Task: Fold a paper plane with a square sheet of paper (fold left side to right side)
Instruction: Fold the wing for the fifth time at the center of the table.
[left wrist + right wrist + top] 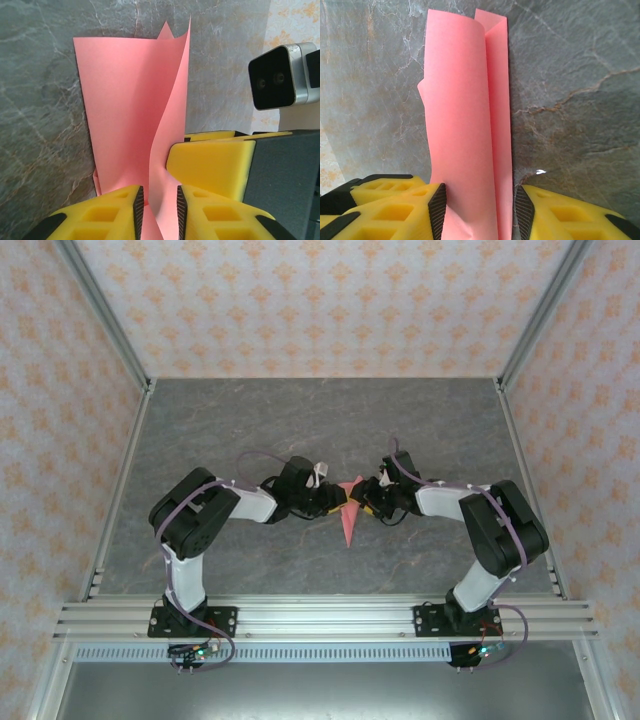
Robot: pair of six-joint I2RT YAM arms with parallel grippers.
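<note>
The salmon-pink square sheet of paper (347, 518) lies creased into a narrow pointed shape at mid-table, tip toward the near edge. My left gripper (335, 498) meets it from the left and my right gripper (363, 498) from the right. In the left wrist view a raised flap of the paper (125, 100) stands between the left gripper (159, 207) pads, with gaps showing; the jaws are narrowly open. A yellow right finger (210, 167) presses against that flap. In the right wrist view the paper (465, 100) runs between the open right gripper (480, 210); its left pad touches the curled side.
Grey marble-patterned tabletop (300, 430) with patterned walls on three sides and an aluminium rail (320, 618) along the near edge. The right wrist camera (280, 75) hangs close above the right gripper. Free surface lies behind and to both sides of the paper.
</note>
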